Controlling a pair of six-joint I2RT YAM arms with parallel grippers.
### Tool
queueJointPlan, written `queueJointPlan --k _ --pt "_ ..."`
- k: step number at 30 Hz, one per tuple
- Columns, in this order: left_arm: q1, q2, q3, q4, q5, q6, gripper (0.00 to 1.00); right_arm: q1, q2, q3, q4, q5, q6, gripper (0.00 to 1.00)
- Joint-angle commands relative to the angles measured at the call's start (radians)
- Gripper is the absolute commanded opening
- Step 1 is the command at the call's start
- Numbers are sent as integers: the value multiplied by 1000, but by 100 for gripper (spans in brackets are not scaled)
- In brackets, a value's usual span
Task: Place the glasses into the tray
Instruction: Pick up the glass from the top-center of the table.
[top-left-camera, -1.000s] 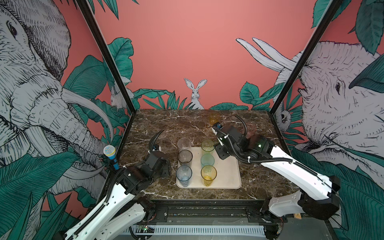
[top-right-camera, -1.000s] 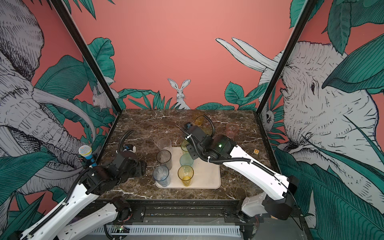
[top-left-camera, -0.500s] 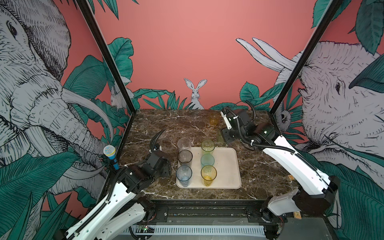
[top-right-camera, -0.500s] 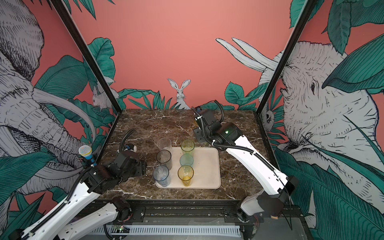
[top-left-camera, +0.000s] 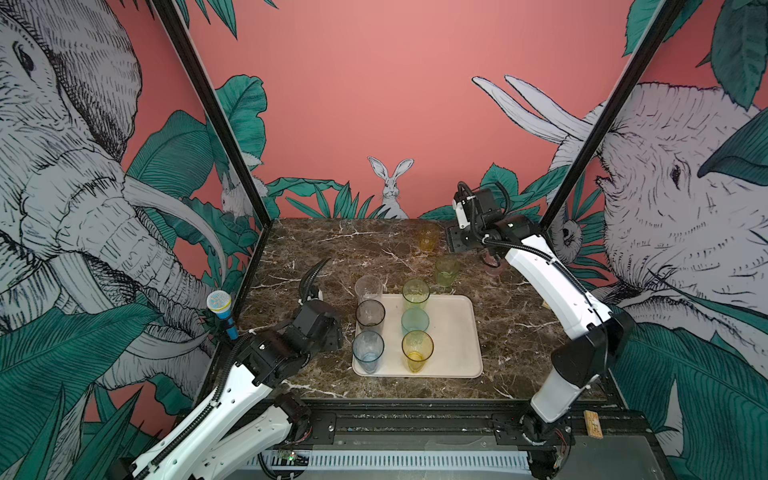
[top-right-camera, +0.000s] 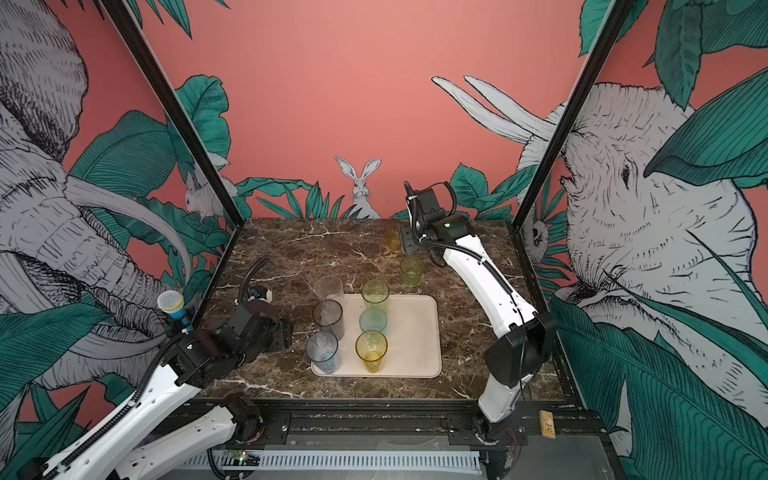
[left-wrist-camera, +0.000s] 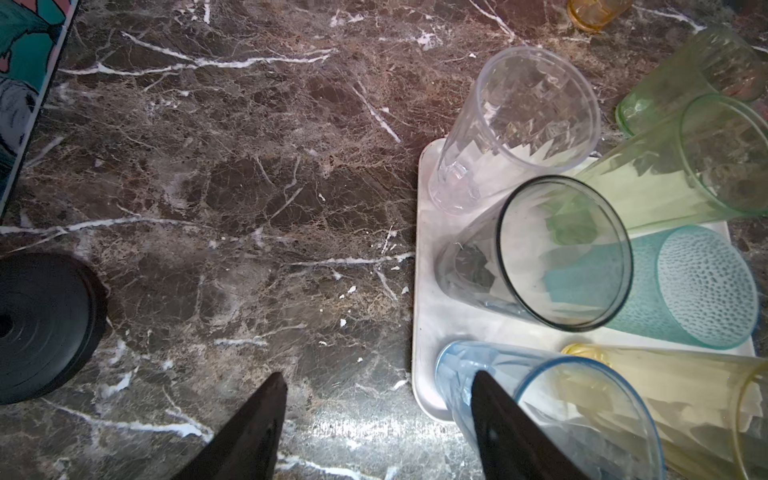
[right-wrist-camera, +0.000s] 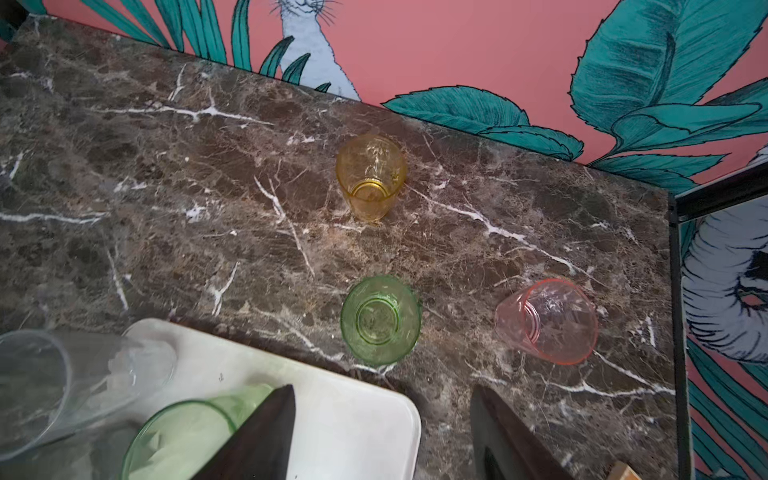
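Right wrist view: right pincer spread, empty, near far edge of tabletop; left pincer spread beside tray.

White links, black joints, ribbed black cables; left end effector black, tapered.

the worktop is polished brown marble-look stone with white veins, faintly glossy. the tray is smooth, matt cream plastic. the clear tumbler is shiny see-through plastic with cut facets; the teal tumbler has a frosted, pebbled skin; the short green tumbler is glossy and tinted.
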Motion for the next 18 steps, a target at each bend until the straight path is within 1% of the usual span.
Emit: queueJointPlan --k 1,6,11,15,18 --pt "3 -22 26 -35 -88 -21 70 -43 62 61 39 -85 28 69" --pt "3 -40 25 -102 -198 -27 70 -90 203 175 -3 -135 45 69" --pt "3 -57 23 -149 -269 -29 71 -107 309 257 -11 -160 64 69" --pt "3 -99 5 -147 -295 -29 76 -116 405 350 -28 -162 74 69" --pt "3 -141 -17 -132 -292 -32 81 -121 485 451 -83 -169 85 69"
